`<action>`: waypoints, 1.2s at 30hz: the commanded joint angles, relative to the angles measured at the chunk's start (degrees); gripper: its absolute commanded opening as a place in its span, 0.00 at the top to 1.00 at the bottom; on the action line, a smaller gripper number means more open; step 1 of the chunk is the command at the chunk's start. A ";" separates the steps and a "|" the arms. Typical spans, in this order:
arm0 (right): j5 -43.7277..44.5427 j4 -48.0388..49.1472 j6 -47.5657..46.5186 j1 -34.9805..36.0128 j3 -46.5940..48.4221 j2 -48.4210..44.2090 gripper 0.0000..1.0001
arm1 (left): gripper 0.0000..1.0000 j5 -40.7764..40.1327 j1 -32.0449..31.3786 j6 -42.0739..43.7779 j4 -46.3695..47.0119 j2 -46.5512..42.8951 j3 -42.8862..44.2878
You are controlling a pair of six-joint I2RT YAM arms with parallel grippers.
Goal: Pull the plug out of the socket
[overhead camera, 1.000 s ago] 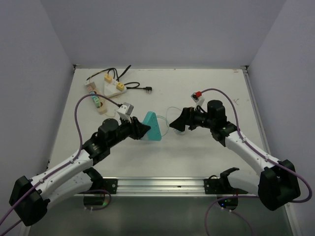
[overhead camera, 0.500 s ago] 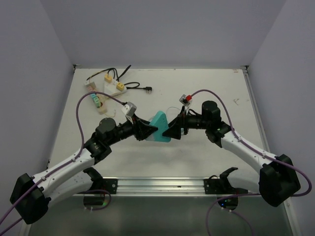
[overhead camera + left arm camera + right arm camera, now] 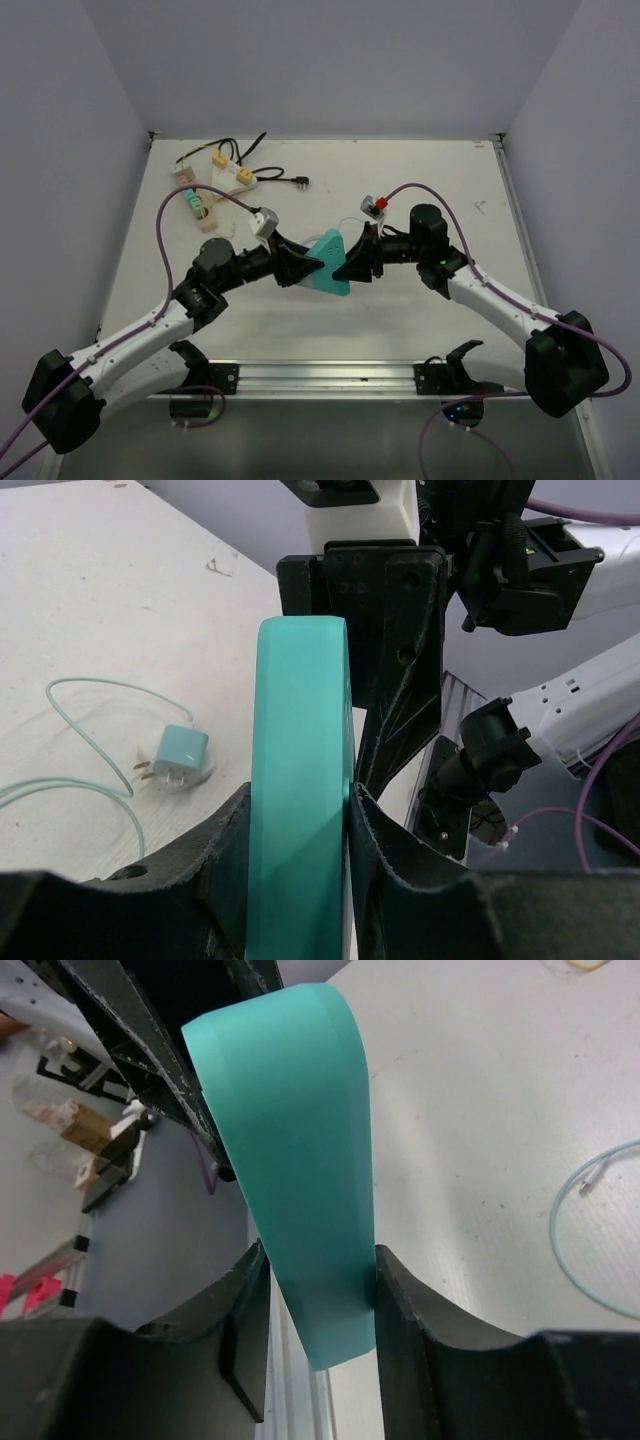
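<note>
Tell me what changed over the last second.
The right gripper moved left to the teal block and closed on it. The left gripper carried the block slightly right to meet it. Unchanged: the left gripper's hold on the block, and the pile of plugs at back left.

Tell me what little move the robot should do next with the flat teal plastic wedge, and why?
Probably a release by the left gripper. The left gripper and the right gripper each pinch an opposite end of the flat teal plastic wedge, so finishing the handover seems all that is left.
</note>
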 commanded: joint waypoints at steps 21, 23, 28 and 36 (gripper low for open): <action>11.37 -5.27 -2.07 -1.24 5.28 3.07 1.00 | 0.02 -28.43 0.46 4.41 -11.52 -5.73 3.56; 13.74 -5.53 -0.84 -2.99 5.99 3.95 1.00 | 0.02 -33.17 0.46 4.23 -15.74 -6.35 5.75; 20.59 -6.50 2.49 -10.53 7.92 5.09 1.00 | 0.01 -46.09 0.55 4.50 -28.39 -7.40 10.77; 29.75 -3.61 11.10 -26.09 9.86 9.49 1.00 | 0.00 -58.93 0.64 5.38 -41.14 -8.37 14.65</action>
